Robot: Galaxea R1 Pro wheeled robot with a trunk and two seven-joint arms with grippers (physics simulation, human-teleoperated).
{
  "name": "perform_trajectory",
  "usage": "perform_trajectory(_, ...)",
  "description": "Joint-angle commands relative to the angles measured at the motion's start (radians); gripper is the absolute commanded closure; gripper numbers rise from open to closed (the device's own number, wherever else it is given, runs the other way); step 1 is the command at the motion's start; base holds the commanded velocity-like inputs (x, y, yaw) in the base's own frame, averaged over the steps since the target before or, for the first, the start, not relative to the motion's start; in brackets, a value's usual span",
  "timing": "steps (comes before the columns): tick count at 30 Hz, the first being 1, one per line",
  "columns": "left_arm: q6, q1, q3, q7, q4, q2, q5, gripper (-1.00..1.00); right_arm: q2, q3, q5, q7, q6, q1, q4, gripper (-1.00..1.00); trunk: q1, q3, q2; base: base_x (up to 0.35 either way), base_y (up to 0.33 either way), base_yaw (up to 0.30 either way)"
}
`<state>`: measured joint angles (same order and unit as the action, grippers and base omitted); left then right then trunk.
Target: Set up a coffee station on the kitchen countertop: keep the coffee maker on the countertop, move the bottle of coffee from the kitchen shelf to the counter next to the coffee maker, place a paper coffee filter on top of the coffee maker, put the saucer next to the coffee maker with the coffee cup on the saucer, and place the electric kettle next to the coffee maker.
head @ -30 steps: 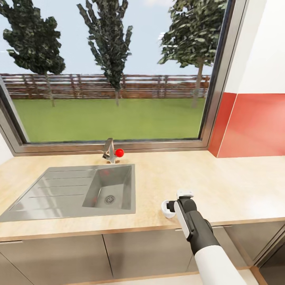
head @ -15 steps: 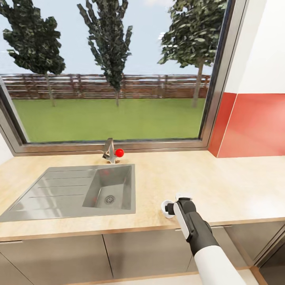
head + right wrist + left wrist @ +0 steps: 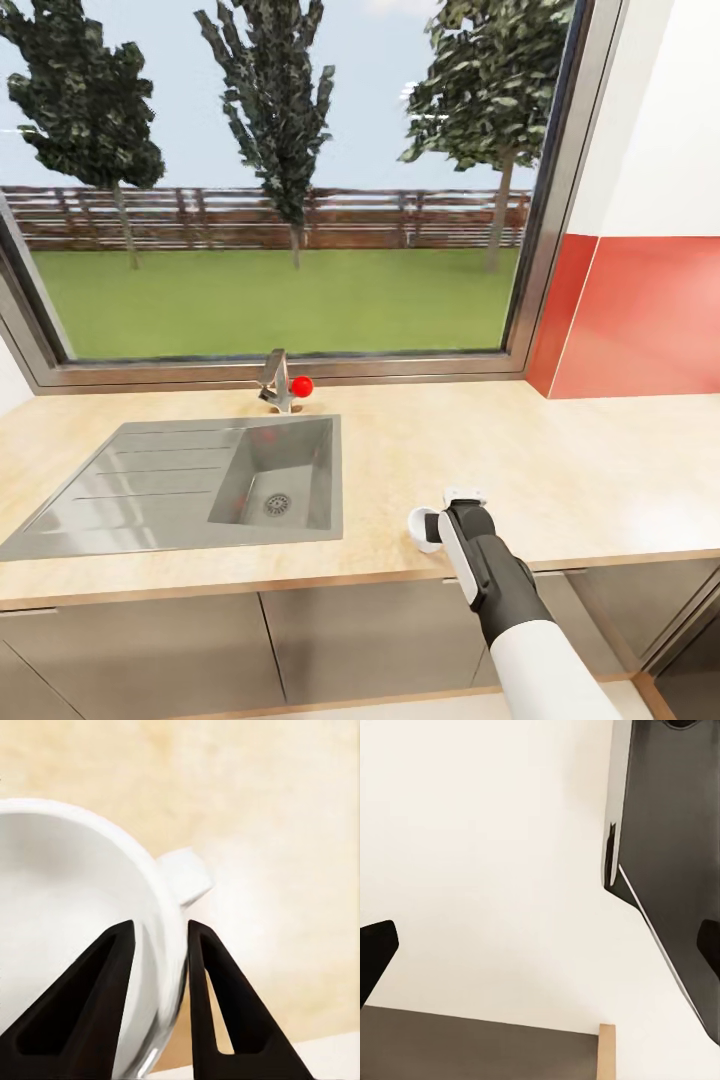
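The white coffee cup [image 3: 424,530] is low over the light beige countertop [image 3: 570,470], close to its front edge and right of the sink. My right gripper [image 3: 441,524] points down from above and is shut on the cup. In the right wrist view its two black fingers [image 3: 97,997] pinch the cup's wall [image 3: 67,892], one inside and one outside, beside the loop handle [image 3: 184,874]. I cannot tell whether the cup touches the worktop. My left gripper [image 3: 540,949] is open, with nothing between its dark fingertips [image 3: 375,952], facing a pale wall.
A grey steel sink [image 3: 150,490] with a drainboard is set into the counter at the left, with a faucet [image 3: 276,379] and red knob [image 3: 301,385] behind it. A large window spans the back. A red backsplash [image 3: 640,315] rises at the right. Grey cabinet fronts [image 3: 350,640] run below.
My right gripper and the cup have barely moved. Nothing else has moved.
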<state>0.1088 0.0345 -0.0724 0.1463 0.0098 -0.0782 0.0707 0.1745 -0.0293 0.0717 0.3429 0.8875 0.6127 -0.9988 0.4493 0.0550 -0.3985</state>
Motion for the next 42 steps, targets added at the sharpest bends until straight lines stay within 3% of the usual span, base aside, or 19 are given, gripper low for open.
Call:
perform_trajectory(1,0.005,-0.001,-0.007,0.002,0.001,0.000,0.008,-1.00,0.000,-0.001,0.033,0.007,-0.001,0.000,-0.001,1.00,0.001,0.002,-0.002,0.000,0.000,0.000)
perform_trajectory(24,0.005,-0.001,-0.007,0.003,0.001,0.000,0.008,-1.00,0.000,-0.007,0.035,0.008,-0.001,0.001,-0.010,1.00,0.001,0.002,-0.002,0.000,0.000,0.000)
perform_trajectory(30,0.006,-0.001,-0.007,0.004,0.001,-0.001,0.008,-1.00,0.000,-0.010,0.034,0.008,0.002,0.001,-0.110,1.00,0.001,0.002,-0.002,0.000,0.000,0.000)
perform_trajectory(34,0.025,-0.003,-0.011,0.004,-0.022,0.019,-0.001,-1.00,0.000,0.012,0.039,0.004,-0.018,0.005,-0.123,1.00,0.001,0.002,-0.002,0.000,0.000,0.000)
perform_trajectory(42,0.022,-0.002,-0.013,0.004,-0.067,0.021,0.000,-1.00,0.000,0.025,0.039,0.004,-0.056,0.006,-0.154,1.00,0.001,0.002,-0.002,0.000,0.000,0.000)
